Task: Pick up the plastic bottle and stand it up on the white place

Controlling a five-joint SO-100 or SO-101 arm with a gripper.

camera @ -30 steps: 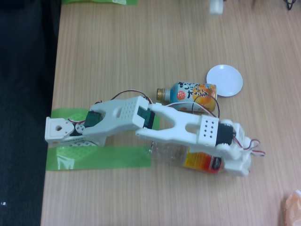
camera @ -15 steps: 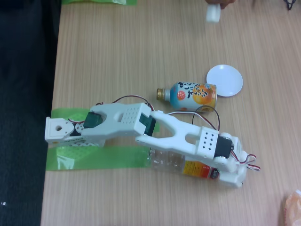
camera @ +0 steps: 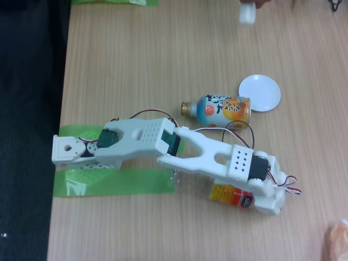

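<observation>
The plastic bottle (camera: 231, 194) lies on its side on the wooden table, its clear body pointing left and its yellow-orange-red label toward the right. The white arm stretches over it and hides its top edge. My gripper (camera: 268, 201) sits at the bottle's right end, covering the cap, and appears closed around the neck. The white place (camera: 260, 92), a small round dish, lies further back and to the right, apart from the arm and with nothing on it.
An orange-and-blue bottle-can (camera: 220, 110) with a gold cap lies between the arm and the dish. Green tape (camera: 114, 182) holds the arm's base near the table's left edge. A small white object (camera: 247, 13) is blurred at the top edge.
The gripper end of the arm has swung slightly toward the bottom of the view. The bottle's label end has shifted the same way with it.
</observation>
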